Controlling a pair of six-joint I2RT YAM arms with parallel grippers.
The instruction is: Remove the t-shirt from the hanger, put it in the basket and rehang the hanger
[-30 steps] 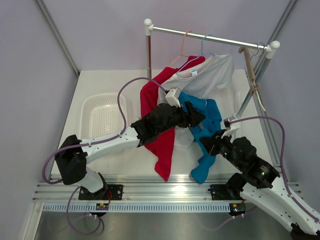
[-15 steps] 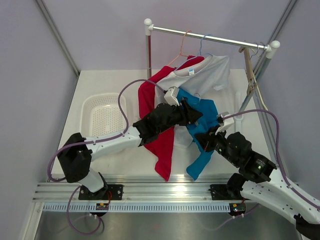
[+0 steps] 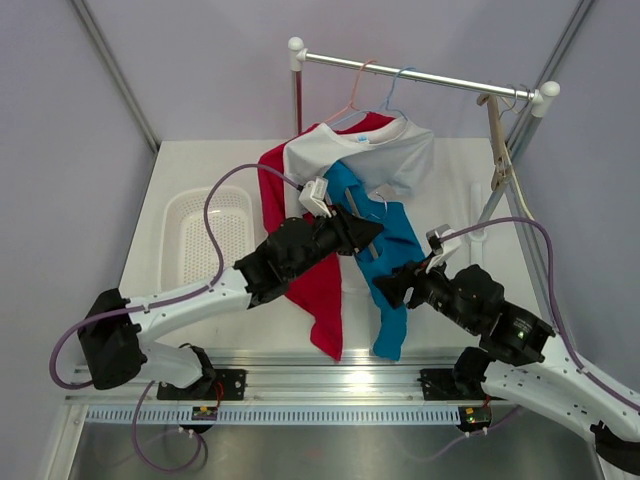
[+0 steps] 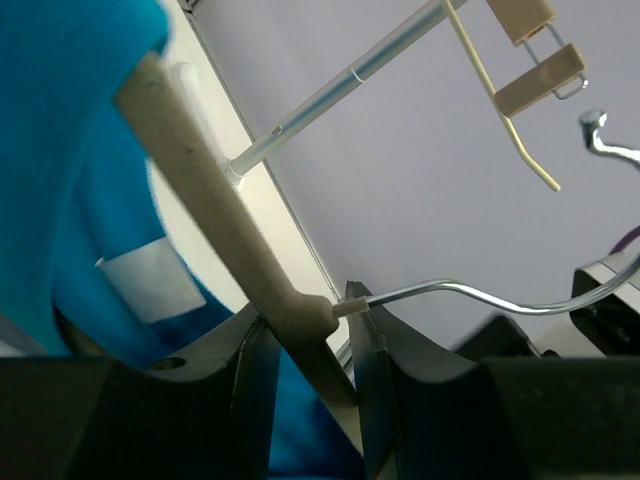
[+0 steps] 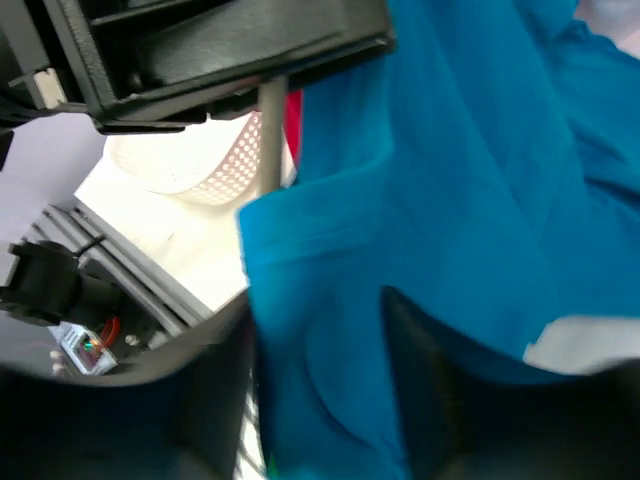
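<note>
A blue t-shirt (image 3: 388, 262) hangs on a beige hanger (image 4: 205, 185) with a metal hook (image 4: 470, 295), off the rack and above the table. My left gripper (image 3: 362, 230) is shut on the hanger's neck (image 4: 300, 322), just below the hook. My right gripper (image 3: 388, 291) is at the shirt's lower part. In the right wrist view its jaws (image 5: 318, 335) stand open with blue cloth (image 5: 430, 180) hanging loosely between them. The left gripper (image 5: 220, 50) shows above it there.
A white t-shirt (image 3: 372, 152) and a red one (image 3: 305, 255) hang from the rack rod (image 3: 420, 76) behind. A white basket (image 3: 208, 235) sits at the left of the table. An empty beige hanger (image 3: 503, 160) hangs at the rod's right end.
The left gripper closed on the hanger and drew it left and nearer. The right gripper opened and let go of the blue cloth. The white and red shirts swung left.
</note>
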